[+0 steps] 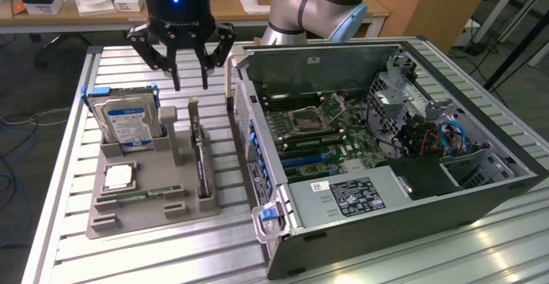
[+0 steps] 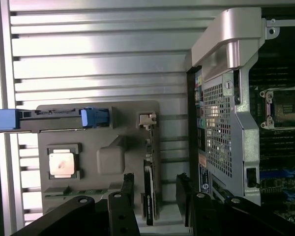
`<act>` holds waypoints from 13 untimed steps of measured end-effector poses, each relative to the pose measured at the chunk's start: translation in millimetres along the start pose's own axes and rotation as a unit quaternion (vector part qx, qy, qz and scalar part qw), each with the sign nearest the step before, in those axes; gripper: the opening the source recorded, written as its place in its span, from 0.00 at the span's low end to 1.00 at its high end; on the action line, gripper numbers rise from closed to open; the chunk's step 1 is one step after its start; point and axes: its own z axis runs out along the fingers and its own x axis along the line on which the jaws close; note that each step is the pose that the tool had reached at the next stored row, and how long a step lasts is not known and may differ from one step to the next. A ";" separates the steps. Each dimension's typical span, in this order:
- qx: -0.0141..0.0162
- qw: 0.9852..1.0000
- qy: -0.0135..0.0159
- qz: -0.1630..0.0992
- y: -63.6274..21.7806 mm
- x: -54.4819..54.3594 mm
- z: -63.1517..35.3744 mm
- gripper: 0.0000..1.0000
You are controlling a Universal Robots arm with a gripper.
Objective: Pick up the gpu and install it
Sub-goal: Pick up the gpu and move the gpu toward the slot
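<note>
Black claw (image 1: 189,83) spread over thin dark gpu (image 1: 200,165), upright in grey tray (image 1: 137,223)

Dark gpu (image 1: 200,162), grey tray (image 1: 146,216), blue-and-white label on hard drive (image 1: 128,123), black tool (image 1: 190,81)

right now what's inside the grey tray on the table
The tray holds an upright hard drive, a flat processor chip, a green memory stick and the gpu on edge. Slots hide the drive's and gpu's lower edges.
</note>
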 end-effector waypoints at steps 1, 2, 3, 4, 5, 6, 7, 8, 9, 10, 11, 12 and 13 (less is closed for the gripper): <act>0.000 1.000 0.000 0.000 0.0 0.0 0.5 0.47; 0.000 1.000 0.000 0.000 0.0 0.0 1.1 0.47; 0.000 1.000 0.000 0.000 -0.1 0.0 1.7 0.47; 0.000 1.000 0.000 0.000 -0.1 0.0 2.2 0.47; 0.000 1.000 0.000 0.000 -0.1 0.0 2.8 0.47; 0.000 1.000 0.000 0.000 -0.2 0.1 3.3 0.47; 0.000 1.000 0.000 0.000 -0.2 0.1 3.9 0.47; 0.000 1.000 0.000 0.000 -0.2 0.1 4.4 0.47; 0.000 1.000 0.000 0.000 -0.2 0.1 5.0 0.47; 0.000 1.000 0.000 0.000 -0.3 0.1 5.6 0.47; 0.000 1.000 0.000 0.000 -0.3 0.1 6.0 0.47; 0.000 1.000 0.000 0.000 -0.3 0.1 6.4 0.47; 0.000 1.000 0.000 0.000 -0.4 0.2 6.7 0.47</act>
